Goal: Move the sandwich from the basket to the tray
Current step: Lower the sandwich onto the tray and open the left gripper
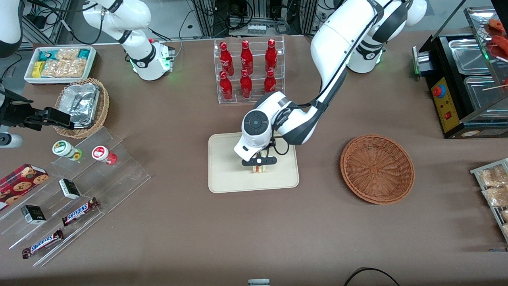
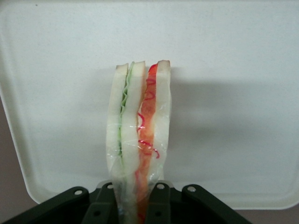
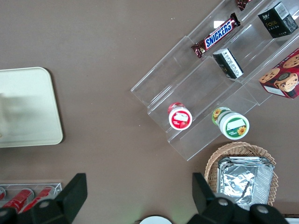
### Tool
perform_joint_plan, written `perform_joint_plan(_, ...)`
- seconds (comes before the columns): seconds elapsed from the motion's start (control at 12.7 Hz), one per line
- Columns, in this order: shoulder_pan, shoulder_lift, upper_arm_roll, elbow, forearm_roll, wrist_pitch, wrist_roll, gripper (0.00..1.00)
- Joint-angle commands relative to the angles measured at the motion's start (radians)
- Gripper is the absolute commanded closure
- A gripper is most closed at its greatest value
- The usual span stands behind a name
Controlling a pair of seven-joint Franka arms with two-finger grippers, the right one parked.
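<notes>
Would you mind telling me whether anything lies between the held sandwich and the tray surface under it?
Nothing visible does. The gripper is shut on the sandwich directly above the tray, and the cream surface around the sandwich looks bare. The basket sits apart, toward the working arm's end of the table.

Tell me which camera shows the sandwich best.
The left wrist view: the sandwich stands in the middle of it, layers plain, held in the shut pincer over the tray. The front view shows only a sliver under the pincer. The right wrist view shows none clearly.
</notes>
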Motion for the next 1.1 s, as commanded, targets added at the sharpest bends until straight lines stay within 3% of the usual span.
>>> perform_joint_plan(0.0, -0.022, 0.025, 0.012, 0.041, 0.039, -0.026, -0.048, 0.97)
perform_joint_plan(0.24, -0.021, 0.04, 0.012, 0.043, 0.041, -0.018, -0.048, 0.94)
perform_joint_plan(0.47, -0.021, 0.044, 0.012, 0.043, 0.039, -0.012, -0.048, 0.71)
perform_joint_plan(0.55, -0.021, 0.051, 0.012, 0.043, 0.039, -0.005, -0.048, 0.51)
perform_joint_plan(0.63, -0.021, 0.052, 0.012, 0.043, 0.039, 0.001, -0.05, 0.1)
perform_joint_plan(0.71, -0.021, 0.051, 0.012, 0.043, 0.039, 0.002, -0.051, 0.0)
perform_joint_plan(1.02, -0.019, 0.038, 0.012, 0.044, 0.039, -0.003, -0.052, 0.0)
